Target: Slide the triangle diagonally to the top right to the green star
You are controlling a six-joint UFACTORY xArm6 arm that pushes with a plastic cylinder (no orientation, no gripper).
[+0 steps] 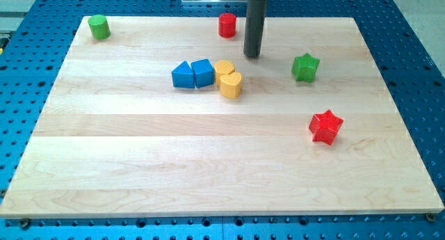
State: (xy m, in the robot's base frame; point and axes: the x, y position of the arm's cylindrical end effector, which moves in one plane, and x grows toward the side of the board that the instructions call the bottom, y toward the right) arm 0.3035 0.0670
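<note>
A blue triangle (pixel 183 76) lies left of the board's middle, touching a blue cube (pixel 203 72) on its right. The green star (pixel 304 67) sits far to the right of them, slightly higher in the view. My tip (pixel 252 56) stands between the cluster and the green star, up and to the right of the triangle, touching no block.
Two yellow blocks, one (pixel 224 68) above the other (pixel 231 85), sit against the blue cube's right side. A red cylinder (pixel 227 24) stands near the top edge, a green cylinder (pixel 99 26) at the top left, a red star (pixel 325 126) at the right. The wooden board (pixel 139 163) rests on a blue perforated table.
</note>
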